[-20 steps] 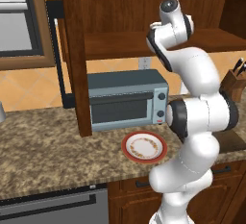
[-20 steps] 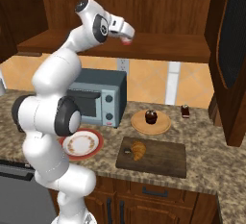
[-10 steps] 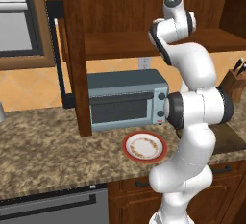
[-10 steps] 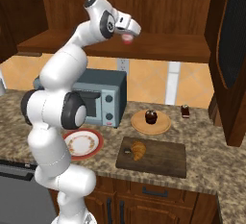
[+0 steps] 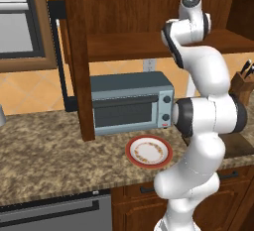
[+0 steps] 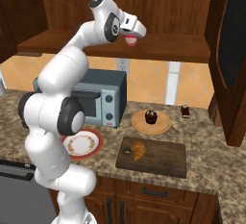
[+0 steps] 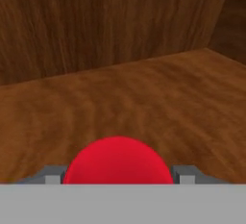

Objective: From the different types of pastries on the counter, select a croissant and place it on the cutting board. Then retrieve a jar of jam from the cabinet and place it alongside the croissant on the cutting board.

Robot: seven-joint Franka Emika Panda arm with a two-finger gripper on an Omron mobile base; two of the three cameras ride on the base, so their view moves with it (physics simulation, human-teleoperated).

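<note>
Jam jar in end effector above cabinet shelf

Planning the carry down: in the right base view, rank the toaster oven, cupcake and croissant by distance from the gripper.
1. Toaster oven, below the gripper, left.
2. Cupcake, on its round plate, lower right.
3. Croissant, on the cutting board, lowest and nearest the counter's front edge.

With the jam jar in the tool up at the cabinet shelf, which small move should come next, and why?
Probably draw the tool back out of the cabinet: the jam jar sits between its fingers, and the croissant already lies on the cutting board.
</note>
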